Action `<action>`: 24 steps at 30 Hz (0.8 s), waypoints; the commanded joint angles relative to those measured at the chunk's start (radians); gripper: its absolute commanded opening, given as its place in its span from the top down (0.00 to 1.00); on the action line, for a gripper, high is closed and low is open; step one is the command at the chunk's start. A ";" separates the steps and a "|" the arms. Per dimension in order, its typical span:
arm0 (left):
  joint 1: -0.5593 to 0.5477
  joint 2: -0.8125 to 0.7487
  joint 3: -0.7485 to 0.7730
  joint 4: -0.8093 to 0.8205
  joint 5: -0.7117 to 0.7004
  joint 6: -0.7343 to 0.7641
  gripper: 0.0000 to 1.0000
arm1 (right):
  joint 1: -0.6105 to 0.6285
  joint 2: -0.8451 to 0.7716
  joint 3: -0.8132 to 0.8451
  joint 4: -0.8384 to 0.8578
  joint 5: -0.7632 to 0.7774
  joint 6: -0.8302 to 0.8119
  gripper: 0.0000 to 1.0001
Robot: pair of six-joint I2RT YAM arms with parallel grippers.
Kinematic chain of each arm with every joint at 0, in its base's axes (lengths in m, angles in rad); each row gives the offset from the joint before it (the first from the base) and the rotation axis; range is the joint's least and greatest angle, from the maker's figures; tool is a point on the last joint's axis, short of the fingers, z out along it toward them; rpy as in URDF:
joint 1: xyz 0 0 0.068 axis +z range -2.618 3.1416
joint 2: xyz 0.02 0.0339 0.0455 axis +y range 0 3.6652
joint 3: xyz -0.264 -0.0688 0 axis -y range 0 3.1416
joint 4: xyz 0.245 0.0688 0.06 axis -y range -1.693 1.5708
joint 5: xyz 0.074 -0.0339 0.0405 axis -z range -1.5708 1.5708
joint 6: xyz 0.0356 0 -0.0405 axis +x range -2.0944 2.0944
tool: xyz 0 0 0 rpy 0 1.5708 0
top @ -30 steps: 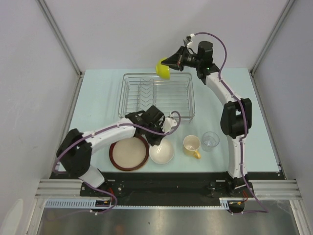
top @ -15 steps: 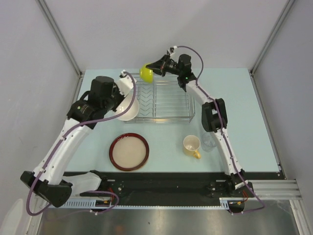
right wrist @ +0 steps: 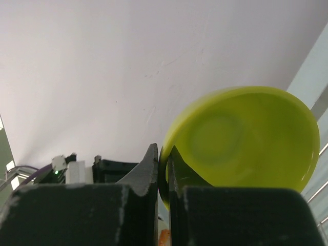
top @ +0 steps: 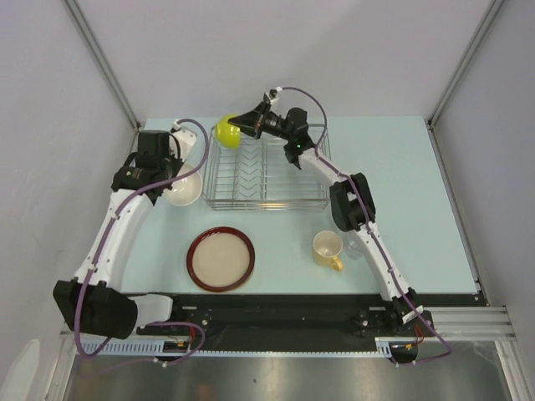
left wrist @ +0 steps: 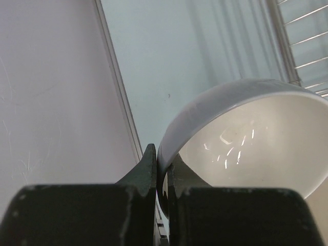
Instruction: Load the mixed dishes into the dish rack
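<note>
My left gripper [top: 173, 177] is shut on the rim of the white bowl [top: 184, 190], held just left of the dish rack [top: 266, 167]; in the left wrist view the bowl [left wrist: 246, 138] sits between my closed jaws [left wrist: 160, 169]. My right gripper [top: 242, 127] is shut on the rim of the lime-green bowl [top: 227, 131], held above the rack's far left corner; the right wrist view shows the bowl [right wrist: 241, 138] pinched in my gripper [right wrist: 163, 164]. The dark-red-rimmed plate [top: 221, 259], pale yellow mug [top: 328, 248] and clear glass [top: 353, 248] stand on the table near the front. The leafy-pattern plate is out of view.
The rack stands at the middle back of the pale blue table [top: 418, 184]. Grey walls close in on the left, right and back. My right arm [top: 347, 200] stretches over the rack's right side and partly covers the glass.
My left arm swung the white bowl from the table's front up and then to the left of the rack. My right arm carried the green bowl leftward over the rack's far edge.
</note>
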 commanded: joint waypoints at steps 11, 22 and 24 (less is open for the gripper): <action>0.106 -0.006 -0.033 0.108 0.040 0.022 1.00 | 0.043 0.020 0.001 0.009 0.114 -0.118 1.00; 0.106 -0.044 -0.018 0.071 0.066 0.019 1.00 | 0.024 0.012 -0.117 -0.091 0.149 -0.241 1.00; 0.106 -0.047 -0.006 0.060 0.069 0.016 1.00 | 0.024 0.009 -0.128 -0.097 0.154 -0.258 1.00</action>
